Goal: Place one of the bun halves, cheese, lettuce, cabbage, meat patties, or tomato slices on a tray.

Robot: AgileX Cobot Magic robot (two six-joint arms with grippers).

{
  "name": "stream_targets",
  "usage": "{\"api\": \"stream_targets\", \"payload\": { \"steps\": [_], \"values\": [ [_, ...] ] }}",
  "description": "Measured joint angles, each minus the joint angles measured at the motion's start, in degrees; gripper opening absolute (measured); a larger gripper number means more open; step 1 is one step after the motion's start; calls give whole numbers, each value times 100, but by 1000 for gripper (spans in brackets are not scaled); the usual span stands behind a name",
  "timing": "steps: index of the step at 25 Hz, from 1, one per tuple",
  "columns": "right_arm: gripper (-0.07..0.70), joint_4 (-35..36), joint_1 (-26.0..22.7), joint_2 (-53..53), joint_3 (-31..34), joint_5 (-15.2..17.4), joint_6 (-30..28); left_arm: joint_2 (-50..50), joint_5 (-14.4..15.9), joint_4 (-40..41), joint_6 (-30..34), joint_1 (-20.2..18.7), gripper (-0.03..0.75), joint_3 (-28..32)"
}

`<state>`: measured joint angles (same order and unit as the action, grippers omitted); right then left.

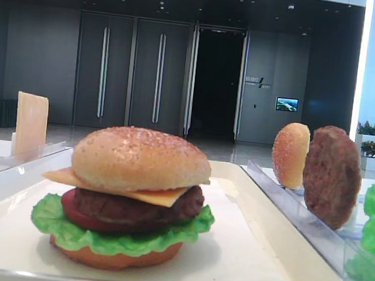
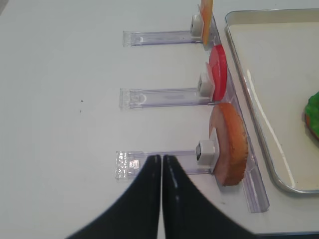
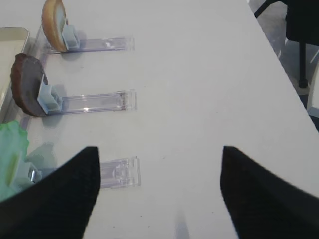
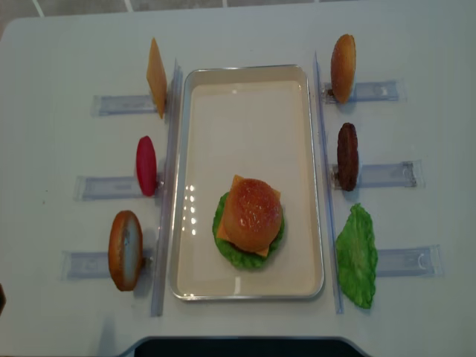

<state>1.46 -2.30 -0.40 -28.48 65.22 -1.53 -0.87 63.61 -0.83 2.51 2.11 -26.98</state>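
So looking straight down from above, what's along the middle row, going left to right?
Tomato slice standing in its rack, then the tray's left rim, the burger slightly lower inside the tray, the tray's right rim, then the meat patty in its rack.

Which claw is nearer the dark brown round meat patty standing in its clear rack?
Right. The open right claw hangs over the table beside the dark brown round meat patty. The shut left claw is across the cream-white tray, by the flat bun.
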Motion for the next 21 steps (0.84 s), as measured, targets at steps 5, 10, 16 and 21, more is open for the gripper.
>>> {"api": "stream_targets", "payload": {
  "steps": [5,10,16,21],
  "values": [
    [512,0,0,0,0,0,0,0,0,0,0,0,-1,0],
    [512,0,0,0,0,0,0,0,0,0,0,0,-1,0],
    [508,0,0,0,0,0,0,0,0,0,0,0,-1,0],
    [503,0,0,0,0,0,0,0,0,0,0,0,-1,0]
  ]
}}
